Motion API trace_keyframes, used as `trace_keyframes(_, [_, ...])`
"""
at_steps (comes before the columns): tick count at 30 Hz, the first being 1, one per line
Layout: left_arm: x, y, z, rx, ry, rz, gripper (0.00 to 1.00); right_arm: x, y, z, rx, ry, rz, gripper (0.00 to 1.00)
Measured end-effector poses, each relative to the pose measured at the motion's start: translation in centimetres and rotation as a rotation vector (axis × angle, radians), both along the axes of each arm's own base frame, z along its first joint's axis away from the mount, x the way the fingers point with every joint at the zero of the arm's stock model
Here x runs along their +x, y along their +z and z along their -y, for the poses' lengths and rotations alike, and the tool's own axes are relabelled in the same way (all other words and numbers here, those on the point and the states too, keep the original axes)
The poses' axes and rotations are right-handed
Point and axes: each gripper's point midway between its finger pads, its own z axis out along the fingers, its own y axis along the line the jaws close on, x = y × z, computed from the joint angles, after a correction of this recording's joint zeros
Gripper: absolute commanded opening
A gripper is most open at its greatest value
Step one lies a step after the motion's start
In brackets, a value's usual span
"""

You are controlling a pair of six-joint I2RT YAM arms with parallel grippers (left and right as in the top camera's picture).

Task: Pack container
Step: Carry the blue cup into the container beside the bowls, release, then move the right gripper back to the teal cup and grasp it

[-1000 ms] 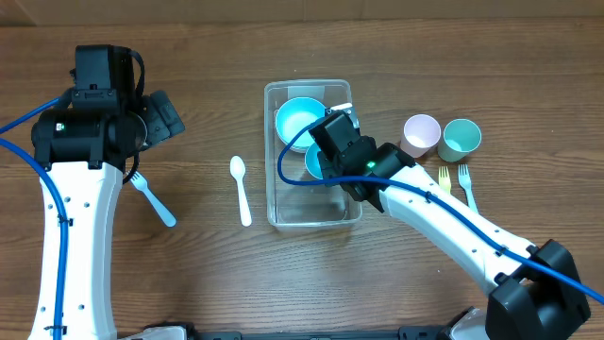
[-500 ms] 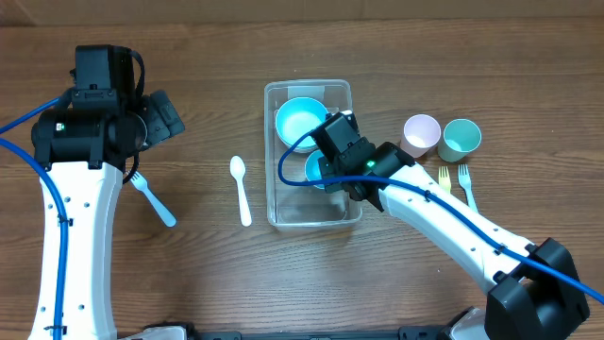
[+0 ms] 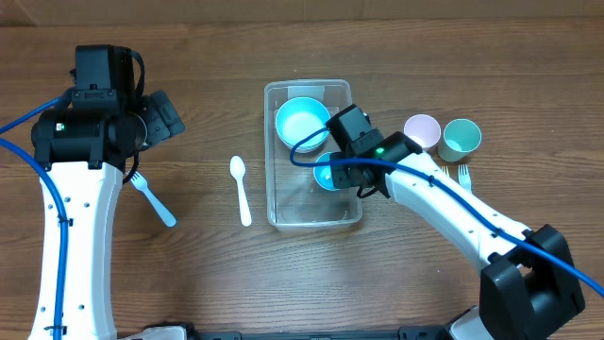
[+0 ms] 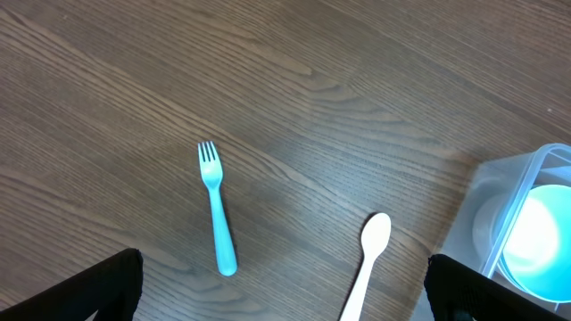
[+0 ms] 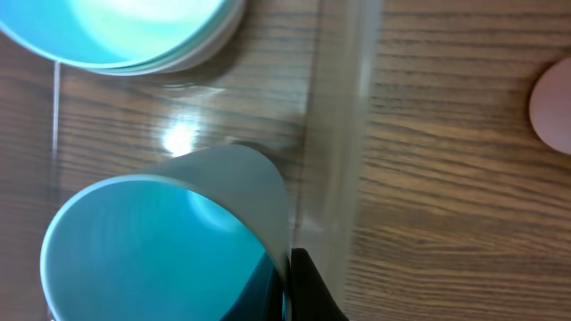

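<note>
The clear rectangular container (image 3: 270, 156) stands mid-table. It holds a light blue bowl (image 3: 302, 121) at its far end. My right gripper (image 3: 343, 172) is shut on the rim of a blue cup (image 3: 327, 177) and holds it inside the container, next to the right wall. In the right wrist view the cup (image 5: 152, 236) is pinched between the fingers (image 5: 292, 283), close beside the container wall (image 5: 339, 134). My left gripper (image 4: 284, 299) is open and empty, high above the table's left side.
A white spoon (image 3: 241, 189) lies left of the container, and a blue fork (image 3: 151, 196) lies further left. A pink cup (image 3: 422, 132) and a teal cup (image 3: 461, 138) stand to the right. A yellow fork (image 3: 444, 178) and a teal fork (image 3: 464, 176) lie below them.
My right gripper has carried the blue cup a little to the right and toward the front inside the container. The left arm has not moved.
</note>
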Motion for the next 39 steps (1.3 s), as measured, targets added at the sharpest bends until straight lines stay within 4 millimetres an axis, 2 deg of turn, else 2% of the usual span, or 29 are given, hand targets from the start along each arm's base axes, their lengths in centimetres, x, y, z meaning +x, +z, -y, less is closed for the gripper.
trace_keyframes(2, [0.0, 0.0, 0.0, 0.000, 0.000, 0.000, 1.00, -0.1, 0.5, 0.0, 0.009, -0.004, -0.014, 0.05])
trace_keyframes(3, [0.0, 0.0, 0.0, 0.000, 0.000, 0.000, 1.00, 0.2, 1.0, -0.3, 0.020, -0.001, -0.008, 0.12])
trace_keyframes(4, [0.0, 0.0, 0.0, 0.000, 0.000, 0.000, 1.00, 0.4, 1.5, -0.6, 0.030, 0.001, 0.002, 0.31])
trace_keyframes(8, [0.0, 0.0, 0.0, 0.000, 0.000, 0.000, 1.00, 0.5, 2.0, -1.5, 0.053, 0.011, 0.012, 0.47])
trace_keyframes(15, [0.0, 0.0, 0.0, 0.000, 0.000, 0.000, 1.00, 0.4, 2.4, -1.9, 0.070, 0.020, 0.005, 0.50])
trace_keyframes(17, [0.0, 0.0, 0.0, 0.000, 0.000, 0.000, 1.00, 0.8, 4.1, -2.1, 0.072, 0.018, 0.015, 0.51])
trace_keyframes(19, [0.0, 0.0, 0.0, 0.000, 0.000, -0.001, 1.00, 1.3, 6.9, -1.9, 0.064, 0.009, 0.037, 0.50])
trace_keyframes(21, [0.0, 0.0, 0.0, 0.000, 0.000, 0.000, 1.00, 1.9, 9.3, -1.0, 0.053, -0.016, 0.059, 0.51])
trace_keyframes(23, [0.0, 0.0, 0.0, 0.000, 0.000, 0.000, 1.00, 2.6, 10.4, 1.6, 0.030, -0.080, 0.058, 0.51])
trace_keyframes(25, [0.0, 0.0, 0.0, 0.000, 0.000, 0.000, 1.00, 3.6, 10.4, 5.8, 0.007, -0.187, 0.040, 0.51])
trace_keyframes(28, [0.0, 0.0, 0.0, 0.000, 0.000, 0.000, 1.00, 5.2, 10.3, 13.3, 0.010, -0.387, 0.029, 0.51])
trace_keyframes(31, [0.0, 0.0, 0.0, 0.000, 0.000, 0.000, 1.00, 5.4, 10.2, 19.7, 0.007, -0.546, 0.024, 0.51])
trace_keyframes(35, [0.0, 0.0, 0.0, 0.000, 0.000, 0.000, 1.00, 5.0, 10.0, 25.1, 0.000, -0.676, 0.023, 0.51])
trace_keyframes(36, [0.0, 0.0, 0.0, 0.000, 0.000, 0.000, 1.00, 5.1, 9.5, 25.8, -0.002, -0.691, 0.018, 0.51])
trace_keyframes(37, [0.0, 0.0, 0.0, 0.000, 0.000, 0.000, 1.00, 5.1, 8.8, 26.2, -0.003, -0.701, 0.009, 0.51])
trace_keyframes(39, [0.0, 0.0, 0.0, 0.000, 0.000, 0.000, 1.00, 4.8, 5.8, 26.9, -0.018, -0.705, -0.048, 0.51])
